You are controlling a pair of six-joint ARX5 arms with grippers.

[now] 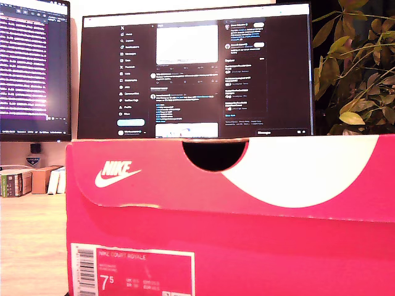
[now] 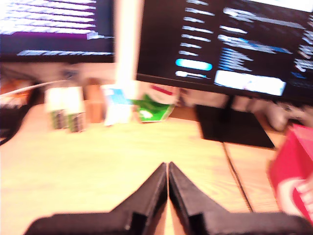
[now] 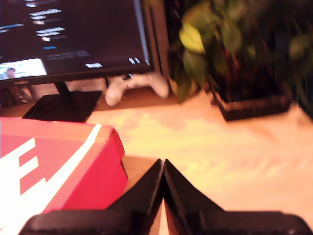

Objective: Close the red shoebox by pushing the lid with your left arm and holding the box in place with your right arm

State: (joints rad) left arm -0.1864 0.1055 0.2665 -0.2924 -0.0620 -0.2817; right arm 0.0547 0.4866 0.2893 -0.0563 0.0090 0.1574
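While closed—shoebox (image 3: 58, 166) beside my second gripper (image 3: 163, 164).

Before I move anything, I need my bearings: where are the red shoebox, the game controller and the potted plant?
Red shoebox (image 1: 247, 234): exterior view, front wall below the lid flap.
Game controller (image 3: 142, 84): second wrist view, its white body.
Potted plant (image 3: 254, 105): second wrist view, dark pot's wall.

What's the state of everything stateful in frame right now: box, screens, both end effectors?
red shoebox: lid down, looks closed, upright on the desk
centre monitor: on, dark feed page
second monitor: on, lines of text
my first end effector: shut, empty, over bare desk, box off to one side
my second end effector: shut, empty, beside the box corner; contact unclear
game controller: lying under the monitor, unused
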